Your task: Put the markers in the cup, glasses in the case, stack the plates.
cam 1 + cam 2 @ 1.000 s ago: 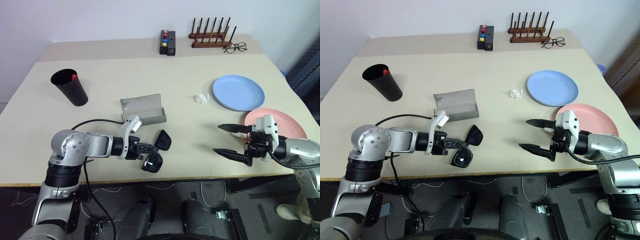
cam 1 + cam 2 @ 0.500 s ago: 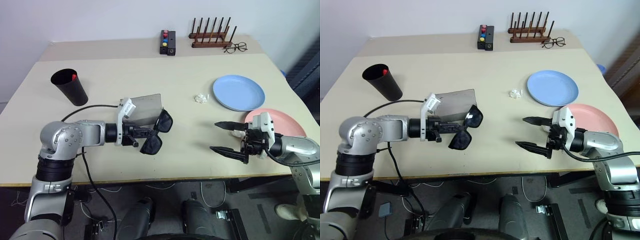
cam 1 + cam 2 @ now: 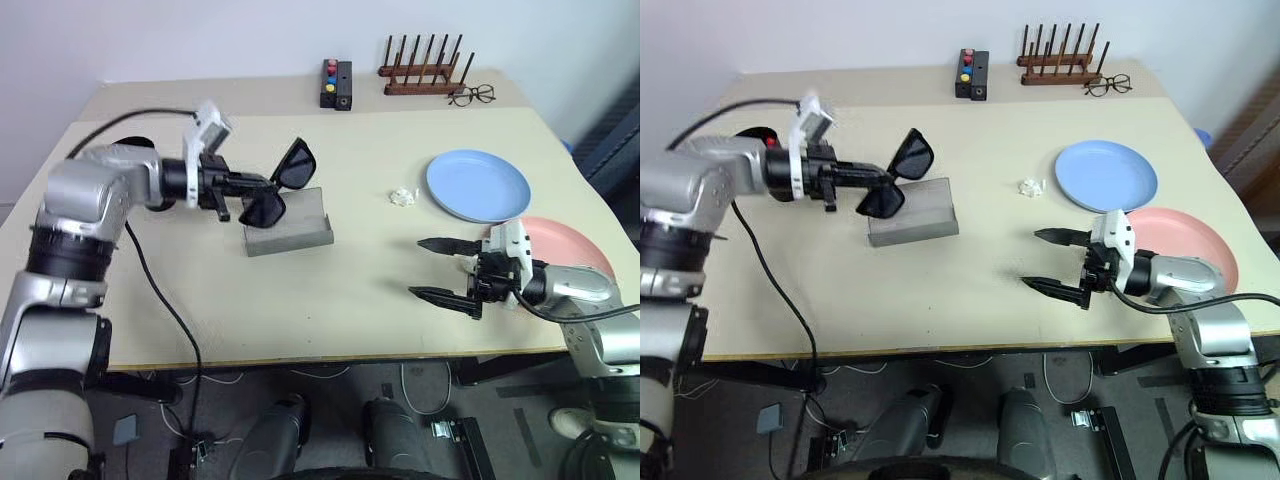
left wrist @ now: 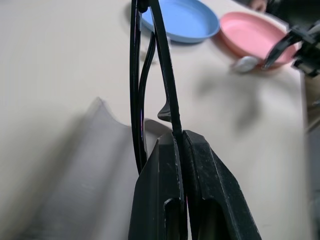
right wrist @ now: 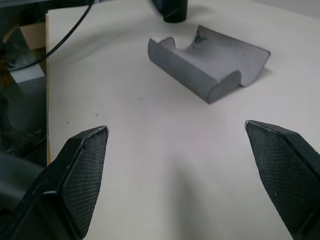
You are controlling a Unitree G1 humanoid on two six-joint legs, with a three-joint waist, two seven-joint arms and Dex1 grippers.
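Left pincer clamped tight on the glasses, aloft just above the open case.

bare table is lying open between the case and the plates; only a small white scrap is sitting there.

Silver-grey jointed metal arms, black bands at the joints, black cable looping from the left arm, white wrist blocks, ribbed black fingers.
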